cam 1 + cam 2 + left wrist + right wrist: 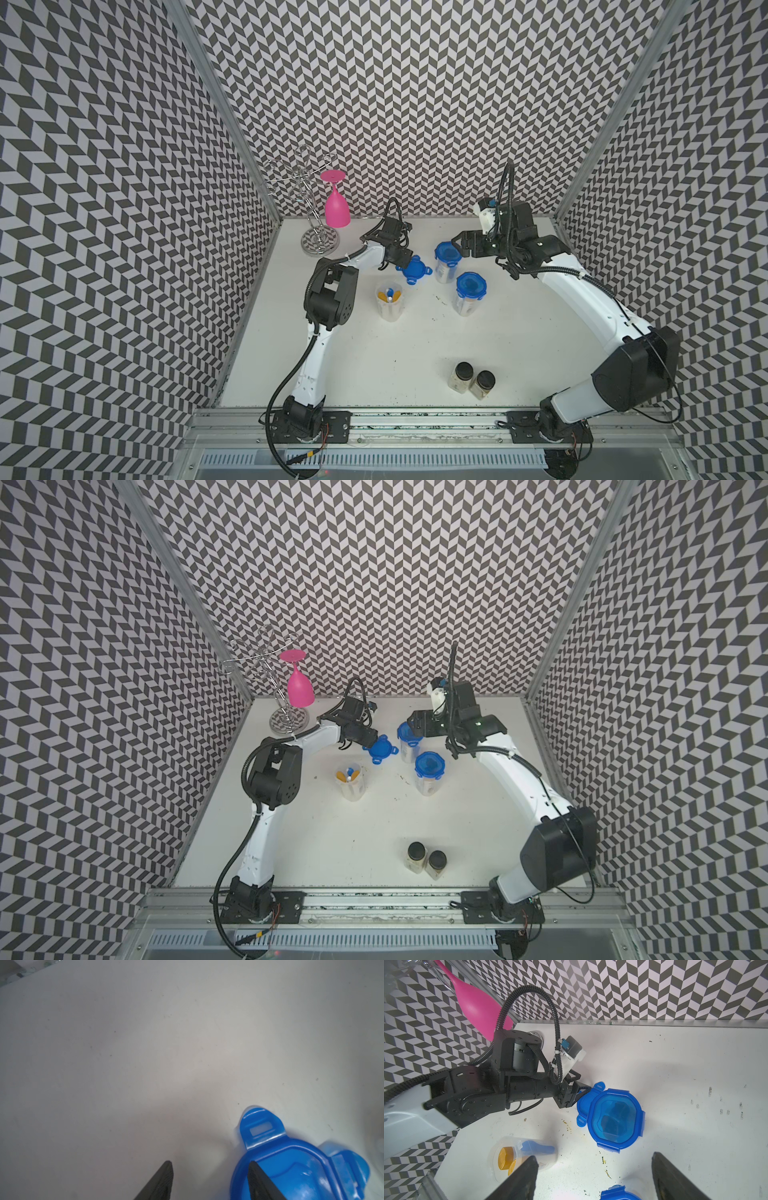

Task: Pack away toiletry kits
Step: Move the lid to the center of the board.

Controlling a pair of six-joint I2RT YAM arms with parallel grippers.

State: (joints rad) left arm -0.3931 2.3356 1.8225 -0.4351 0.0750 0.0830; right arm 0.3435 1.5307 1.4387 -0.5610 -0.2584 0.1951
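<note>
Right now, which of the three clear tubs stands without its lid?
The leftmost tub, on the robot's left side: its mouth is open, showing gold caps and a blue toothbrush. The other two tubs carry blue lids.

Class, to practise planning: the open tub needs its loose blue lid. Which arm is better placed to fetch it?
Left. The left gripper straddles the edge of the loose lid, jaws apart, beside the open tub. The right gripper hovers open by a closed tub.
</note>
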